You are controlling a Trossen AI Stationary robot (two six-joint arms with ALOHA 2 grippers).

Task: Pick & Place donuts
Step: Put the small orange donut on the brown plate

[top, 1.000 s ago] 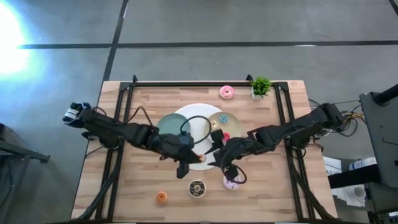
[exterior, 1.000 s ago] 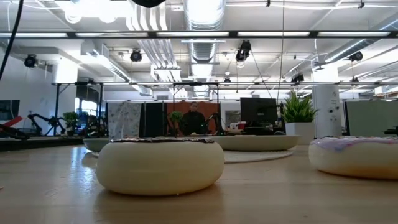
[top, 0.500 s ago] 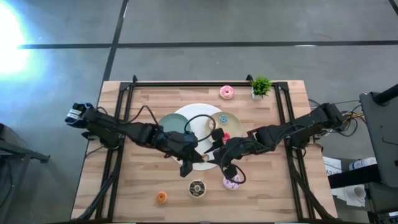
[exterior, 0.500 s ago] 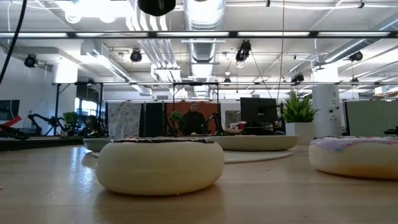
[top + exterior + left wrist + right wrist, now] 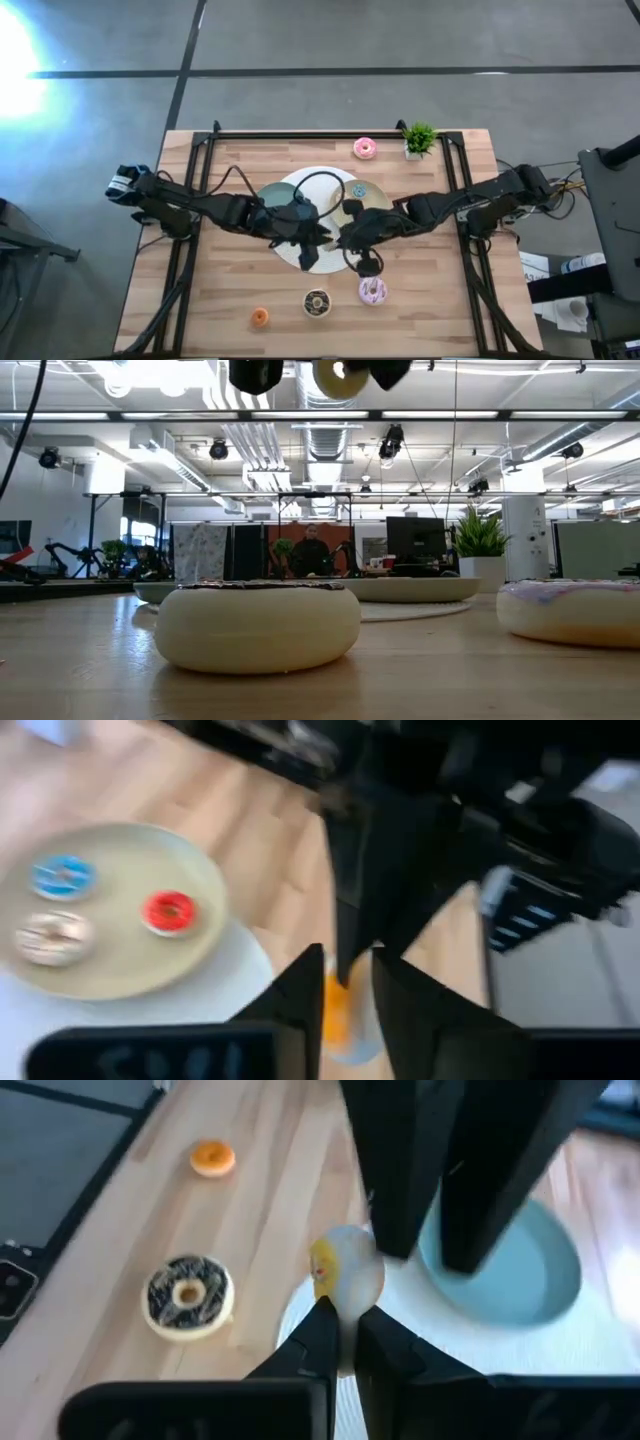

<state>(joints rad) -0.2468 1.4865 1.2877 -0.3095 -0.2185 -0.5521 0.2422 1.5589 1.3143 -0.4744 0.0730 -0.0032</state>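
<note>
Pale donut [image 5: 345, 1275]: off the worktop, pinched between right claw fingers; seen in low view [image 5: 340, 377] high near top edge between two dark claws; orange patch on one side.
Right claw [image 5: 340, 1342]: clenched on pale donut, above edge of white mat [image 5: 330, 180], mid-worktop [image 5: 330, 238].
Left claw [image 5: 312, 240]: tip to tip with right claw over mat; in left wrist view [image 5: 348, 982] fingers slightly parted around something orange and pale, blurred; cannot tell whether gripping.
Chocolate donut [image 5: 316, 301]: flat on worktop [image 5: 200, 290], near front edge; nearest ring in low view [image 5: 258, 625].
Lilac donut [image 5: 373, 291]: on worktop just beside chocolate one, below right claw.
Orange donut [image 5: 259, 317]: small, on worktop toward front left, apart from chocolate one.
Pink donut [image 5: 365, 148]: far edge of worktop, next to plant [image 5: 418, 139].
Yellow-green plate [image 5: 110, 920]: holds red donut [image 5: 168, 910], blue ring [image 5: 62, 877], pale sprinkled ring [image 5: 50, 937].
Blue-grey plate [image 5: 520, 1270]: on mat, beside the claws.
</note>
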